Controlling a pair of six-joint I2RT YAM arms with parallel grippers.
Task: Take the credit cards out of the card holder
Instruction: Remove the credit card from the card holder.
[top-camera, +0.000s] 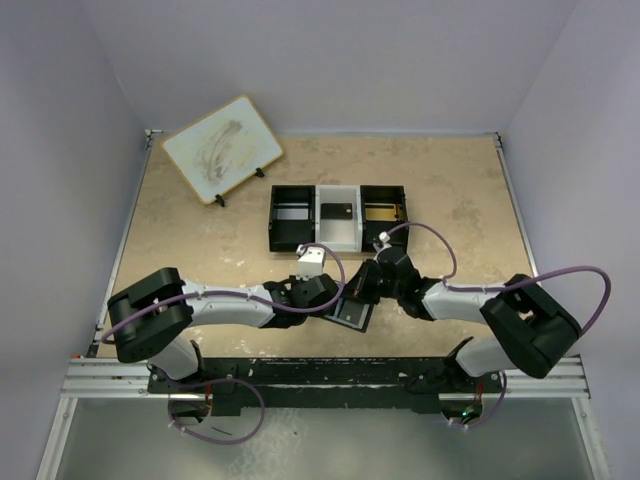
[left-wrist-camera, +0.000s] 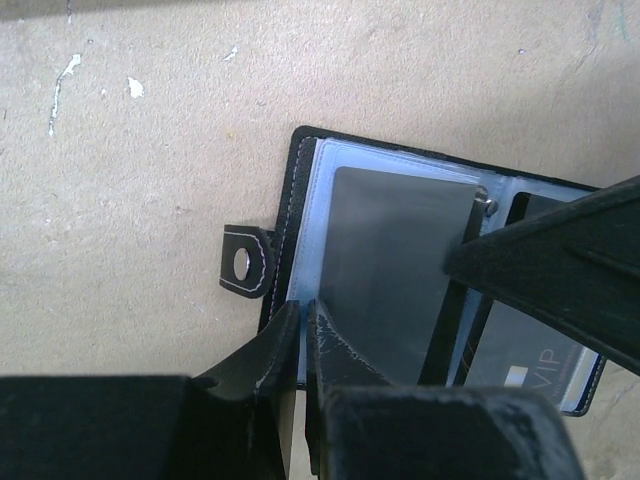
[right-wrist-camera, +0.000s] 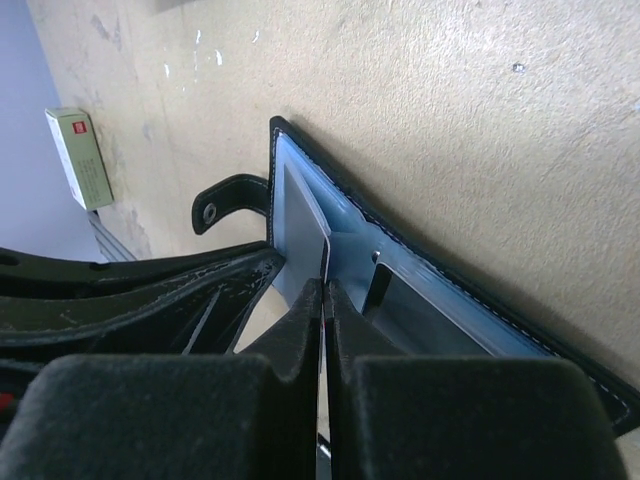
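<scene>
Beige bench (top-camera: 200, 240): open holder (top-camera: 352, 312), long axis diagonal; left end effector (left-wrist-camera: 303, 315) clamps its edge, right end effector (right-wrist-camera: 325, 295) pinches card (left-wrist-camera: 390, 270).

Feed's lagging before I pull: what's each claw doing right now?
Left claw: closed on the card holder's edge.
Right claw: closed on a credit card.

The open card holder (top-camera: 352, 314) is hemmed in by the left pincer (left-wrist-camera: 301, 318) and right pincer (right-wrist-camera: 326, 290). Behind, passage is narrowed by the tray (top-camera: 273, 218); free bench (top-camera: 470, 200) is found rightward.
</scene>
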